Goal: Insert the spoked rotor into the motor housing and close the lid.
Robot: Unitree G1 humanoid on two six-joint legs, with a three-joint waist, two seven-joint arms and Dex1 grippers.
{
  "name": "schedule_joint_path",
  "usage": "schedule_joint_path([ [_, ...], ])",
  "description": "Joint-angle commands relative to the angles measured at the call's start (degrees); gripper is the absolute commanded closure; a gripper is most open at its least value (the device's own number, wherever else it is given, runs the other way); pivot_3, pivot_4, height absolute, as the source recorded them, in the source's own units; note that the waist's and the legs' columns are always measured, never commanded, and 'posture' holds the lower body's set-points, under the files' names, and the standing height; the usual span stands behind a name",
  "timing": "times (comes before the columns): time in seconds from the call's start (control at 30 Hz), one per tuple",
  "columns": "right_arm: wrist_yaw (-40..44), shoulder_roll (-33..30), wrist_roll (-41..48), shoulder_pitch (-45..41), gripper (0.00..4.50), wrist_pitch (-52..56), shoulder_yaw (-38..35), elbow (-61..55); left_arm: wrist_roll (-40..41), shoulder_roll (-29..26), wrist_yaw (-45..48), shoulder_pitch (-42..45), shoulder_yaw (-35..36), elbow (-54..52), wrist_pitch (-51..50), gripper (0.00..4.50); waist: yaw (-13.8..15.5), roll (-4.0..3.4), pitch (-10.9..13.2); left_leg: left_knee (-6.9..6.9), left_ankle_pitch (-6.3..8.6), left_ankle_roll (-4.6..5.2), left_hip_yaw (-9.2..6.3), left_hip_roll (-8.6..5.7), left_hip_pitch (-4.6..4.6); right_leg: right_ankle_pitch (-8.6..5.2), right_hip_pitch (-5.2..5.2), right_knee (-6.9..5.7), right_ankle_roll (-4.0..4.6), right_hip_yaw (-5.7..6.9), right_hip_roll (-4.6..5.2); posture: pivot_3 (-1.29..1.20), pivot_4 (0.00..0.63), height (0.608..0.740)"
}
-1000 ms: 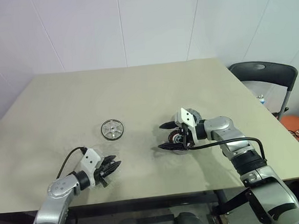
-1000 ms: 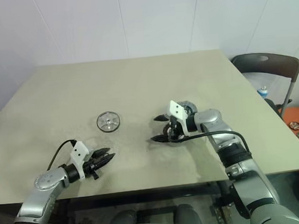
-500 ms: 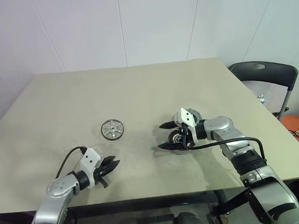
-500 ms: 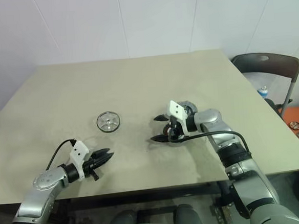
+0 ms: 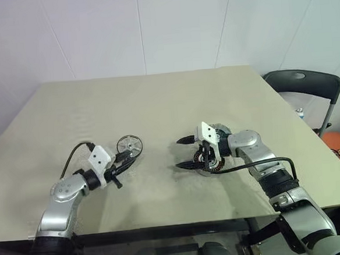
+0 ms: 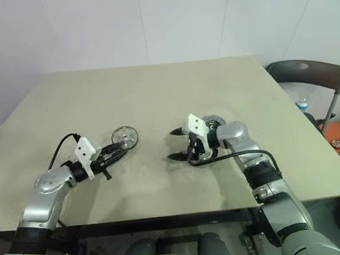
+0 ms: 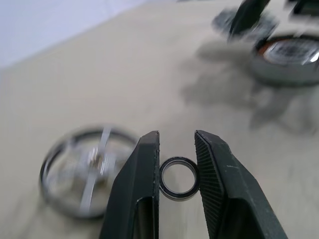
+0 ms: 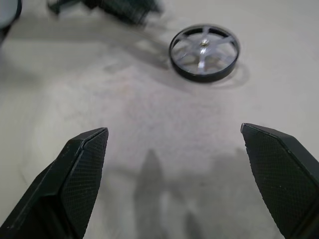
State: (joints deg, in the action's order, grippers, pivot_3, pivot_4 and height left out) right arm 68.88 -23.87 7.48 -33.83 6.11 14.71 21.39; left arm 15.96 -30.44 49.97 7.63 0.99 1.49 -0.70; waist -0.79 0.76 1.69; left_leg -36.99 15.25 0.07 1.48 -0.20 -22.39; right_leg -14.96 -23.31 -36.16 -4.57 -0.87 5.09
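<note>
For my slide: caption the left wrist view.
Left gripper pinching a small black ring beside the spoked rotor.

One spoked rotor, one motor housing, one small black ring, one table, one chair

free: table far half | obstacles: spoked rotor, motor housing

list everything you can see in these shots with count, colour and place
spoked rotor: 1, shiny silver, on the table left of centre
motor housing: 1, dark with copper windings, on the table right of centre
small ring: 1, black, between the left gripper's fingers
table: 1, beige, fills the middle
chair: 1, dark, beyond the table's right edge
left gripper: 1, black fingers, shut on the small ring, beside the rotor
right gripper: 1, black fingers, open, by the housing
</note>
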Motion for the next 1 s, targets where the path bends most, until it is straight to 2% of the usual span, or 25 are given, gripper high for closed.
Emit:
schedule_joint_path([
  [0.03, -0.4, 0.0, 0.0, -1.2, 0.00, -2.0, -0.8, -1.0, 1.6, 0.4, 3.6, 2.4, -1.4, -0.5, 1.1, 3.76, 0.0, 0.00, 0.0, 0.00, 0.00, 0.00, 0.00, 0.00, 0.00, 0.00, 0.00, 0.00, 0.00, 0.00, 0.00, 0.00, 0.000, 0.740],
  [0.27, 2.7, -1.7, 5.4, -3.5, 0.00, 2.8, -4.2, -4.3, 1.5, 0.4, 9.6, 9.6, -3.0, 5.8, 1.8, 3.76, 0.2, 0.01, 0.0, -0.13, -0.03, 0.03, -0.01, 0.01, 0.02, 0.02, 0.06, -0.08, -0.05, 0.06, -0.12, 0.00, 0.000, 0.740],
  [0.47, 6.5, -7.0, 5.1, -3.1, 0.00, 3.9, -3.6, -8.1, 1.2, 2.4, 14.7, 17.5, -4.9, 13.0, 2.9, 3.76, 0.2, 0.02, 0.0, -0.19, 0.00, 0.11, 0.00, -0.04, 0.02, 0.05, 0.16, 0.01, -0.10, 0.09, -0.26, 0.00, 0.000, 0.740],
  [0.73, 4.7, -9.1, 6.0, -2.8, 0.00, 6.4, -4.8, -13.1, 0.4, 5.7, 20.6, 25.1, -7.4, 21.5, 5.2, 3.76, 0.0, 0.05, 0.0, -0.25, -0.01, 0.13, 0.02, -0.02, 0.02, 0.29, 0.15, -0.01, -0.56, 0.09, -0.54, 0.00, 0.000, 0.740],
  [1.0, 2.5, -10.5, 5.8, 1.2, 0.00, 7.4, -5.2, -16.1, -0.1, 9.2, 24.6, 30.9, -8.5, 27.8, 6.8, 3.76, 0.2, 0.15, 0.1, -0.41, -0.01, 0.14, 0.03, -0.05, 0.00, 0.32, 0.25, 0.03, -0.62, 0.06, -0.55, 0.00, 0.000, 0.740],
])
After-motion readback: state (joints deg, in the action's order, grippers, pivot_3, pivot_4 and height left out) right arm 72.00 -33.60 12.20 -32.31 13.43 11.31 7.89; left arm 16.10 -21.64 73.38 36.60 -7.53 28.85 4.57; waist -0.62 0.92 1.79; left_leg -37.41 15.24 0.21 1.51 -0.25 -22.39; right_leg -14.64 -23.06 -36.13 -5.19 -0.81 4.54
